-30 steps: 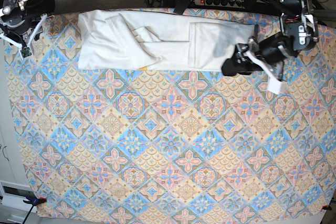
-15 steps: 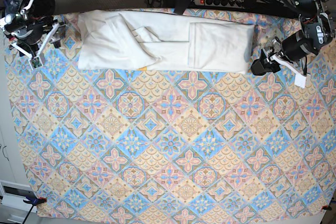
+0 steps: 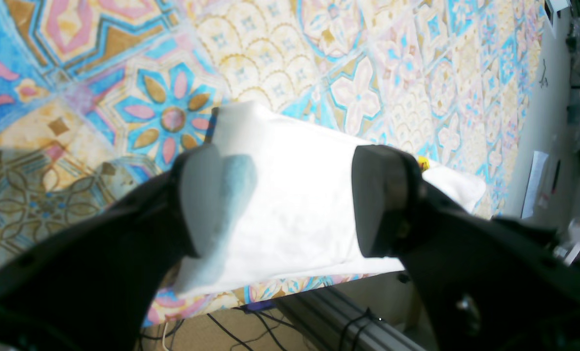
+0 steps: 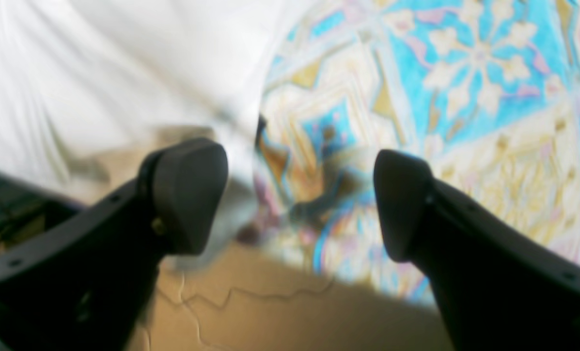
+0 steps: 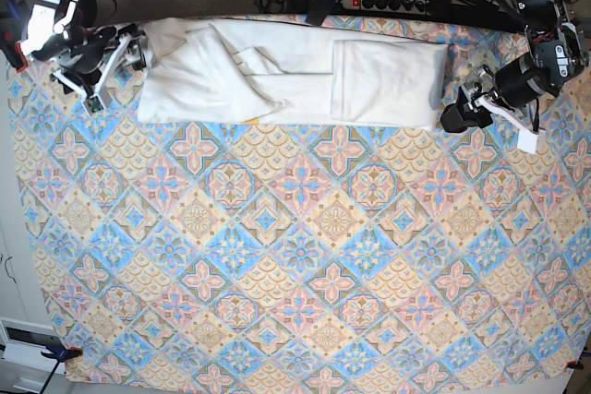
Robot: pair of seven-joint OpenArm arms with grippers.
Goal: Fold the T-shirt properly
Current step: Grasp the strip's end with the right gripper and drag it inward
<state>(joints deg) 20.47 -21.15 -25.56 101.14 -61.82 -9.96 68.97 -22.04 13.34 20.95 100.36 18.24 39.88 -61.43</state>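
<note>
Both grippers now flank the T-shirt (image 5: pixel 291 80).

T-shirt (image 5: pixel 291 76) lies folded in a long band across far edge of the tablecloth (image 5: pixel 305 265). Left gripper (image 5: pixel 459 115) just beside its base-view right end, off the fabric. Right gripper (image 5: pixel 134 51) at its opposite end, near the corner. Blue stand (image 5: pixel 392 2) behind, beyond the cloth's edge.

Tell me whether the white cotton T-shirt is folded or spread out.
Partly folded: the white cotton T-shirt lies as a long narrow band, its layers overlapping along the patterned tablecloth's far edge.
</note>
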